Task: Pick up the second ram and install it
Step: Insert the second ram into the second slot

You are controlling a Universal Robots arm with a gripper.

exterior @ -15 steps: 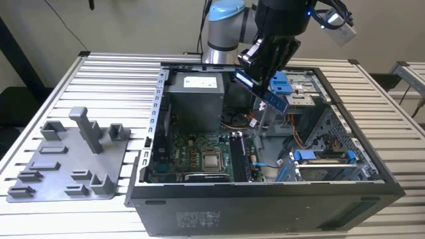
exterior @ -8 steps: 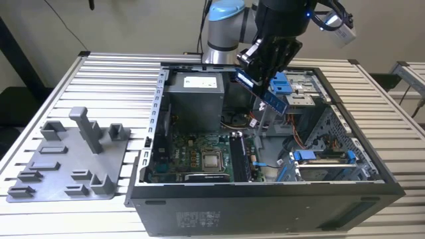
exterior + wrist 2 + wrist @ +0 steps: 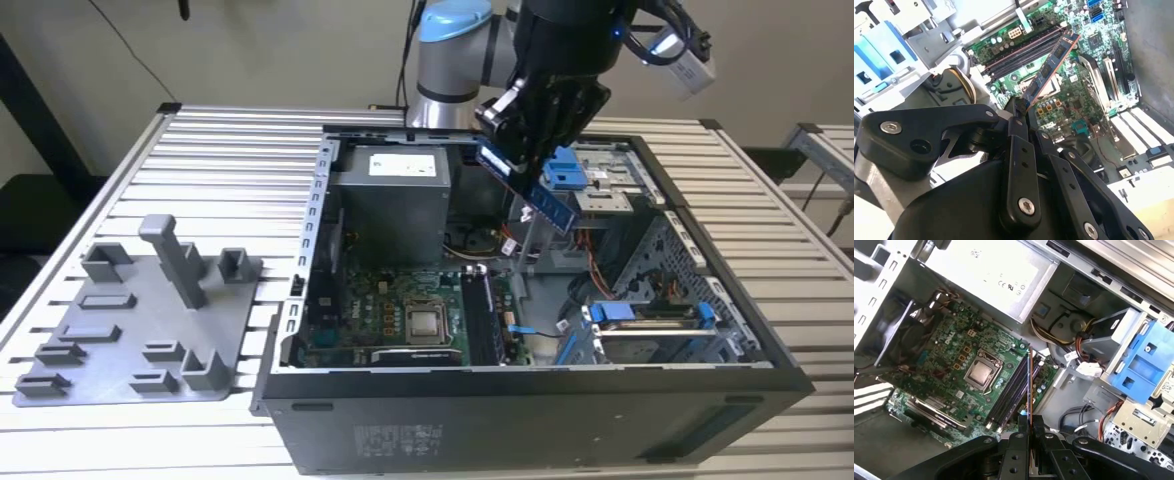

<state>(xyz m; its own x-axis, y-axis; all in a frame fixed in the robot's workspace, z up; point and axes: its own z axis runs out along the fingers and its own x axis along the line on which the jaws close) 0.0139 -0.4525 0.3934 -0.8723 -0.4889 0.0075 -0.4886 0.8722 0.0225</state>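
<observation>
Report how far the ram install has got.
Done: the ram is picked up, clamped in the gripper and held tilted above the open case. In hand: it hangs over the motherboard's slots, apart from them. Left: it is not yet seated in a slot.

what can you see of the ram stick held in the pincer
The second ram is a long, thin, flat board, dark with black chips and a coppery edge. The pincer grips it near the middle, holding it tilted in the air over the memory slots of the open computer case, not yet seated.
</observation>
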